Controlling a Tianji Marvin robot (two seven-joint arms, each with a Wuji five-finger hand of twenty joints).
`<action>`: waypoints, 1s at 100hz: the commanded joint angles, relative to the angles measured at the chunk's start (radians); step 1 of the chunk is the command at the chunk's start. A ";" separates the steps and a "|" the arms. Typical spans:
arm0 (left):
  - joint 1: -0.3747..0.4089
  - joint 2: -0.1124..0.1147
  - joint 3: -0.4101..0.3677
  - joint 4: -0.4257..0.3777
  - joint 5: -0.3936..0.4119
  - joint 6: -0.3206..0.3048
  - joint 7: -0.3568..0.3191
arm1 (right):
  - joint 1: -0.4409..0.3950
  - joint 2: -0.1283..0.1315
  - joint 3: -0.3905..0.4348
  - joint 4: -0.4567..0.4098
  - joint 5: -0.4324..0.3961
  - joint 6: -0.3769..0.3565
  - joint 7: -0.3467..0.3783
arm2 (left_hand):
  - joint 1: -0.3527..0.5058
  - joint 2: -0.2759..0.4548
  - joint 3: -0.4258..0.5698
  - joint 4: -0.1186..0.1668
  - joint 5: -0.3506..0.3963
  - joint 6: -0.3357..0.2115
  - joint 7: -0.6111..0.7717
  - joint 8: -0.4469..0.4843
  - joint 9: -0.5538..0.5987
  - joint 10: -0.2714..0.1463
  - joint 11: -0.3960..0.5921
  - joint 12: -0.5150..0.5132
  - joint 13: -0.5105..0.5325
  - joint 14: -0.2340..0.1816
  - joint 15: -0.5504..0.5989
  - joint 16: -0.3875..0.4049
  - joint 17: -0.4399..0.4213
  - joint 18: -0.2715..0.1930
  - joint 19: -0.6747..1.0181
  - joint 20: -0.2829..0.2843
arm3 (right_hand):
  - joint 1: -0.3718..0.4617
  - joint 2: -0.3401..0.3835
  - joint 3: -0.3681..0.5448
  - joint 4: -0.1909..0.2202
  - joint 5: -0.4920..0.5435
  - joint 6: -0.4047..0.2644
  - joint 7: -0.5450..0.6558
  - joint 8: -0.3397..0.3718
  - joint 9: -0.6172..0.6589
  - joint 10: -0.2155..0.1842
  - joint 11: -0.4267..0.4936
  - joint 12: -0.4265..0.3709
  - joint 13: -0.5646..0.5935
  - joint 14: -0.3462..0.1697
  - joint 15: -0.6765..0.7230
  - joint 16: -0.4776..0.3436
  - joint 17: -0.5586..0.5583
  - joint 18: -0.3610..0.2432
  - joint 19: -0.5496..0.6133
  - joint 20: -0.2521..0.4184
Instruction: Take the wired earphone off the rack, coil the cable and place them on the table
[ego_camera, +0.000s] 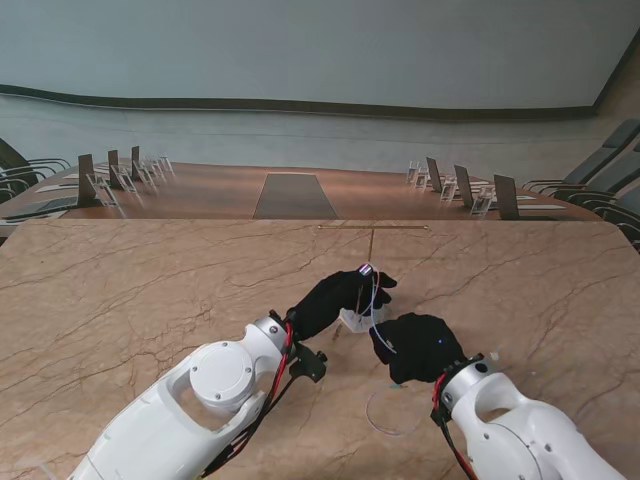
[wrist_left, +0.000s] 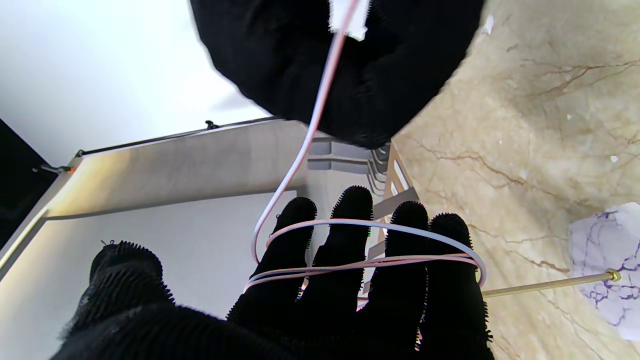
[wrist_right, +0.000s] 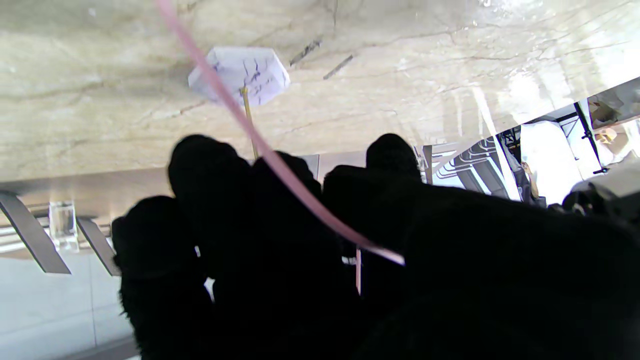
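My right hand (ego_camera: 418, 346): nearest, fingers curled, apparently pinching the cable (wrist_left: 320, 95). My left hand (ego_camera: 338, 296): fingers extended together, cable looped around them. Rack (ego_camera: 372, 243): beyond, its white base (wrist_right: 240, 75) on the table (ego_camera: 150, 290).

You will find no legible text, brand, number or sign in any view. The white rack base (wrist_right: 240, 75) at upper centre of the right wrist frame carries dark purple veining, not letters. Placards on the far conference table (ego_camera: 100, 185), upper left, are too small to read.
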 joint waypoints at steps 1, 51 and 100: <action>0.004 -0.001 -0.001 -0.014 -0.001 0.002 -0.005 | -0.009 -0.006 -0.017 0.021 0.007 0.011 0.002 | -0.017 0.010 0.003 0.029 -0.032 -0.061 -0.033 -0.010 -0.027 -0.037 -0.019 -0.009 -0.012 -0.033 -0.004 -0.011 -0.005 -0.024 -0.009 -0.010 | -0.014 -0.051 0.055 -0.068 -0.006 0.044 0.056 0.007 -0.006 0.142 -0.008 -0.020 0.000 0.093 -0.003 -0.008 -0.028 -0.041 0.032 -0.002; -0.009 0.000 0.030 -0.027 -0.024 0.010 -0.034 | 0.076 0.007 -0.142 0.130 -0.047 0.097 0.044 | -0.014 0.010 0.004 0.030 -0.037 -0.062 -0.031 -0.009 -0.032 -0.037 -0.015 -0.009 -0.010 -0.029 0.001 -0.011 0.003 -0.024 -0.004 -0.011 | 0.027 0.214 -0.156 0.100 -0.049 -0.025 0.036 0.250 -0.132 0.127 -0.017 -0.053 -0.127 0.054 -0.035 -0.010 -0.145 -0.139 -0.015 0.010; -0.003 0.006 0.040 -0.040 -0.054 0.008 -0.067 | 0.205 -0.005 -0.282 0.299 0.014 0.218 -0.052 | -0.015 0.017 0.002 0.029 -0.074 -0.069 -0.019 0.001 -0.060 -0.037 0.014 0.003 0.022 0.002 0.031 -0.006 0.076 0.043 0.034 0.004 | 0.030 0.240 -0.188 0.125 -0.058 -0.036 0.051 0.260 -0.131 0.137 0.050 -0.034 -0.109 0.052 0.025 0.008 -0.117 -0.144 0.023 0.022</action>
